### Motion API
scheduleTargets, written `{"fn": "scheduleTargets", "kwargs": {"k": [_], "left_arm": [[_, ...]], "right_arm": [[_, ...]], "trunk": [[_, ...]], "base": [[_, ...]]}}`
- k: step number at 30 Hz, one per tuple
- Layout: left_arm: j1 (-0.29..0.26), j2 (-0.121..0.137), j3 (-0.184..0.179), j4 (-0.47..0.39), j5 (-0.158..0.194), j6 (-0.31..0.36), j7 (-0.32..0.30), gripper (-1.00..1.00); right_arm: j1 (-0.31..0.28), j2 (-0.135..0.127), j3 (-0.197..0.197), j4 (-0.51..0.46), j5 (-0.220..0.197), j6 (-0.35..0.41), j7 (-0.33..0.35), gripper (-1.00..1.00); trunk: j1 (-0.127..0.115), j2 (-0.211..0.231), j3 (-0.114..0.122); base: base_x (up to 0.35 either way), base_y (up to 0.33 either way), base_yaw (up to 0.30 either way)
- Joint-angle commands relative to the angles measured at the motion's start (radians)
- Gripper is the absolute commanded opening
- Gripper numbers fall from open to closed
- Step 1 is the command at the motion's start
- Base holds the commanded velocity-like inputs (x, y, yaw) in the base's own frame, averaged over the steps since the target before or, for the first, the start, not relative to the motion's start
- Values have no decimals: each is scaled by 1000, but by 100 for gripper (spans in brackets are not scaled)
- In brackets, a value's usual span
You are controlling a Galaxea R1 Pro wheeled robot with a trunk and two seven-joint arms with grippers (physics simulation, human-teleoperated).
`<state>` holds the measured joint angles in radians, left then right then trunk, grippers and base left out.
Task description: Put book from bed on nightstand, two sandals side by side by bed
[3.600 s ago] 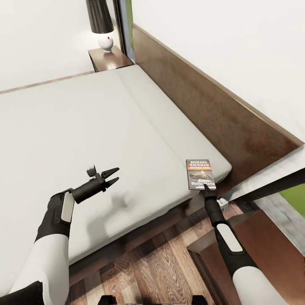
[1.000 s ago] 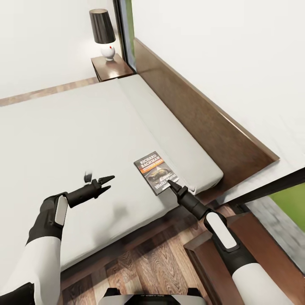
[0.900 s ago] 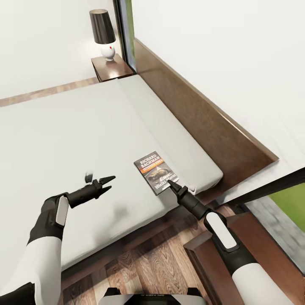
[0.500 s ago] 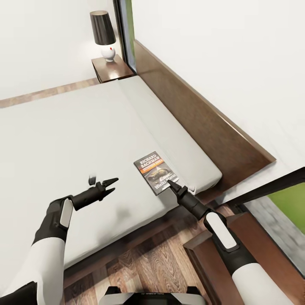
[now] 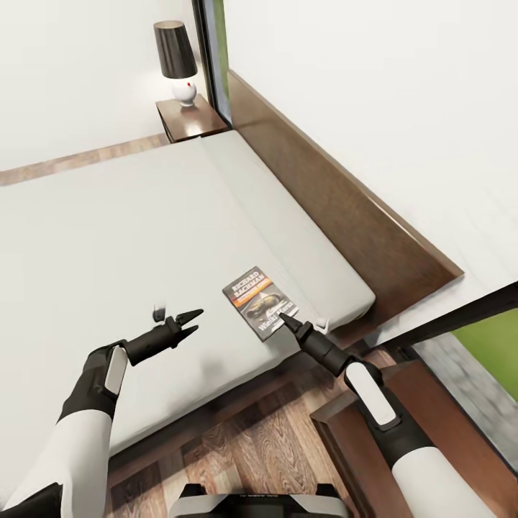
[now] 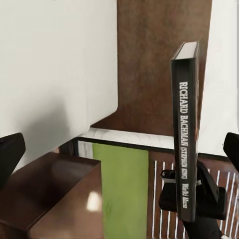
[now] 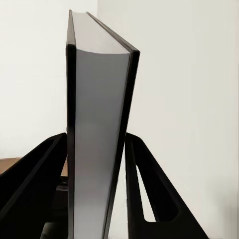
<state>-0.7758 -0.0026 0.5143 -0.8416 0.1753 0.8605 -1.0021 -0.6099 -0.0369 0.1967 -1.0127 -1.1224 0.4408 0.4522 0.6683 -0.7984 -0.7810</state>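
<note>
Near the bed's (image 5: 144,237) head corner, the right gripper (image 5: 286,320) is clenched on the book (image 5: 256,302), its fingers (image 7: 149,189) pressing both covers. The book seems just clear of the mattress, though contact is hard to judge. The left gripper (image 5: 188,321) hovers spread and empty. To do this well, lift the book fully off, swing it over the nightstand (image 5: 403,424) just beside the arm, and lower it flat before letting go.
</note>
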Motion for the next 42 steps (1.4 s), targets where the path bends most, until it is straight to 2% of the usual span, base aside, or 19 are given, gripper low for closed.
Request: {"fn": "scheduleTargets", "kwargs": {"k": [1,6,29,39,42], "left_arm": [[-1,0,2,0,1,5,-3,100],[0,-1,1,1,1,5,-5,100],[0,-2,-5,29,1,-18,-4,100],[0,-2,-5,30,1,-18,-4,100],[0,-2,-5,56,1,-19,-4,100]], "right_arm": [[-1,-1,1,0,-7,4,0,-100],[-1,-1,1,-3,-3,4,0,-100],[-1,-1,1,-7,-2,4,0,-100],[-1,-1,1,-7,-2,4,0,-100],[-1,0,1,-5,-2,3,0,-100]], "trunk": [[-4,7,3],[-23,42,18],[-111,203,90],[-111,203,90],[-111,203,90]], "base": [[0,0,0],[0,0,134],[0,0,263],[0,0,12],[0,0,0]]}}
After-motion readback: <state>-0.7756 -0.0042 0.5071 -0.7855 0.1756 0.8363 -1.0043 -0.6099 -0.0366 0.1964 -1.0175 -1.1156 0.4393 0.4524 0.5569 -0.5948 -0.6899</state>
